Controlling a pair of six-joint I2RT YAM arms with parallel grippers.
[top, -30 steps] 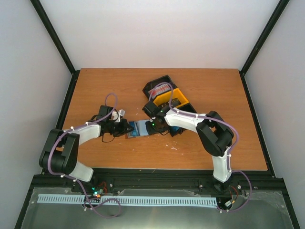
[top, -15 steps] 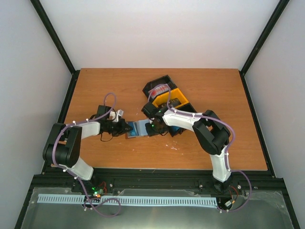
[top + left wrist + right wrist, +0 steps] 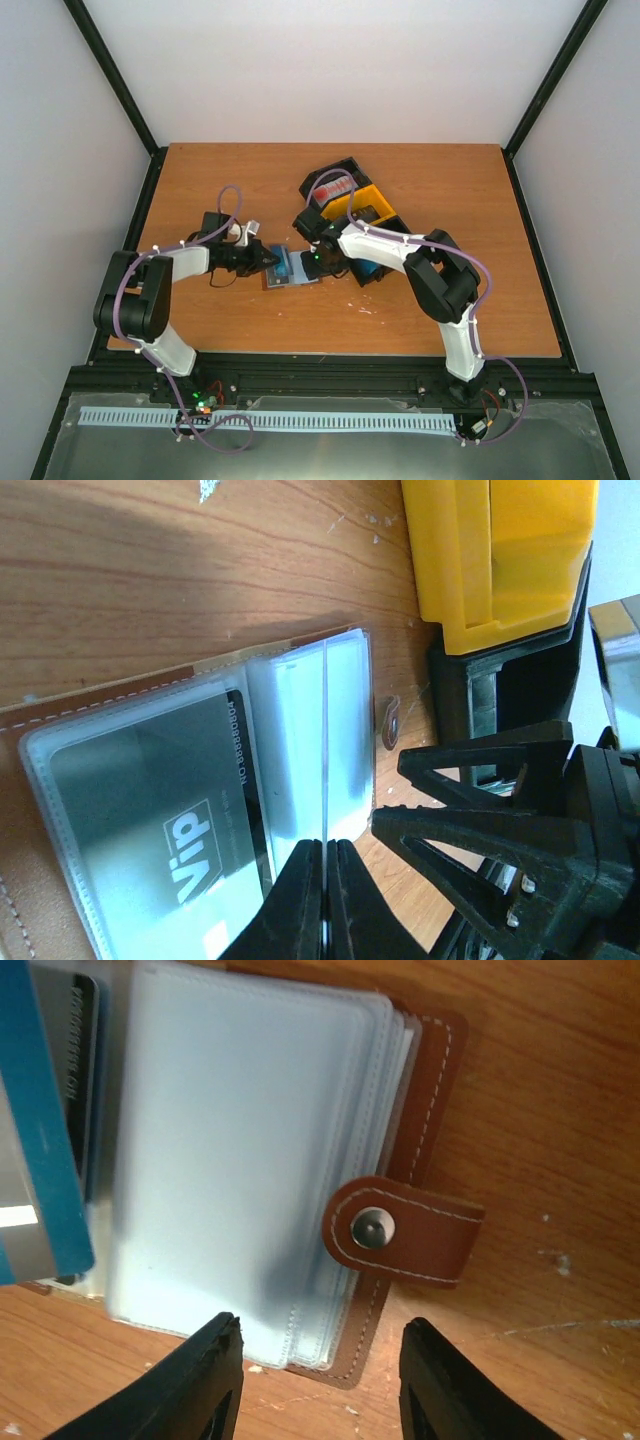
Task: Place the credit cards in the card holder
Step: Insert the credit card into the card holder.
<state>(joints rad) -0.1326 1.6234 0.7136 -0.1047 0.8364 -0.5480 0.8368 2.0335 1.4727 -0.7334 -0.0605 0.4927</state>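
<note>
The brown card holder lies open on the table between both grippers. My left gripper is shut on a blue card, holding that card upright and edge-on. A dark credit card marked VIP sits in the sleeve to its left. My right gripper hovers open over the holder's stack of clear sleeves, near the snap tab; nothing is between its fingers. The blue card shows at the left edge. Red-and-white credit cards lie in the black bin.
A black bin and a yellow bin stand together just behind and to the right of the holder. The yellow bin is close to my left gripper. The right gripper's fingers reach in beside my left fingertips.
My left gripper has moved a little farther from me, still pinching the card. The right gripper has barely moved over the holder.
</note>
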